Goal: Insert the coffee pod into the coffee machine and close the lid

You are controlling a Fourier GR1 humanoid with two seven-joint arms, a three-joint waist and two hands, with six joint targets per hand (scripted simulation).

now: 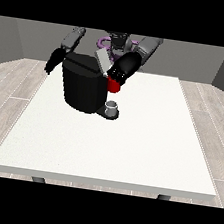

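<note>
Counter [128,151] of plain white spreads out ahead of me, and on its far part, towards the view's left, stands the black coffee machine [82,87], a squat dark block. Its grey lid [102,60] is tilted up at the top, raised at a slant rather than lying flat. At the foot of the machine, on its small dark base, sits a small grey cup [112,106], upright. My robot hand at the view's right [120,74] reaches in over the machine's front top corner, just beside the raised lid and right above a red thing at the machine [113,86], which shows directly under my fingertips; whether I touch it I cannot tell, and I cannot tell whether these fingers are curled or straight. My robot hand at the view's left [54,61] hangs off the counter's far left edge, well apart from the machine's working parts, pointing downward; its fingers too are too dark and small for me to read. The coffee pod is that red thing right under my fingertips at the machine.
</note>
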